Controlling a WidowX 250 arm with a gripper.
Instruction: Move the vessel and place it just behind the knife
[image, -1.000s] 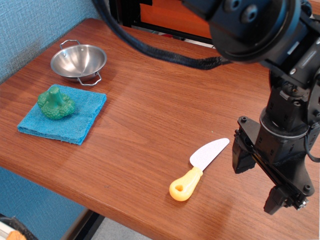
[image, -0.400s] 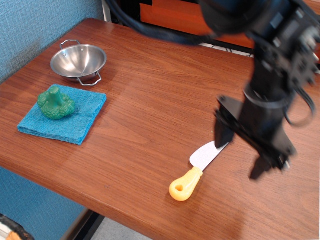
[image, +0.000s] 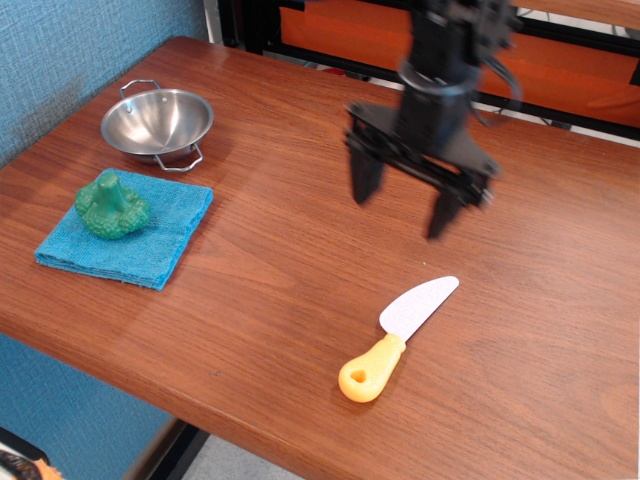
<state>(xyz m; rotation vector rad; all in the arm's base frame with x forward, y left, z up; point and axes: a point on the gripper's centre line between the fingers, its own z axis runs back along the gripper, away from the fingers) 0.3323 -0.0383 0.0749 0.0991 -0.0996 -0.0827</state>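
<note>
The vessel (image: 158, 122) is a small shiny steel bowl with two wire loop handles. It sits at the table's far left, just behind a blue cloth. The knife (image: 398, 336) lies near the front edge right of centre, pale blade pointing up-right, yellow-orange handle toward the front. My gripper (image: 404, 207) hangs above the table's middle, behind the knife and well right of the vessel. Its two dark fingers are spread apart and hold nothing. The image of the arm is blurred.
A green toy broccoli (image: 112, 207) sits on the folded blue cloth (image: 130, 229) at the left. The wooden table (image: 270, 260) ends close in front of the knife. A blue wall runs along the left; a black and orange frame stands behind.
My gripper has swung from the right front of the table, beside the knife, up and left to above the table's middle. The vessel, knife, cloth and broccoli have not moved.
</note>
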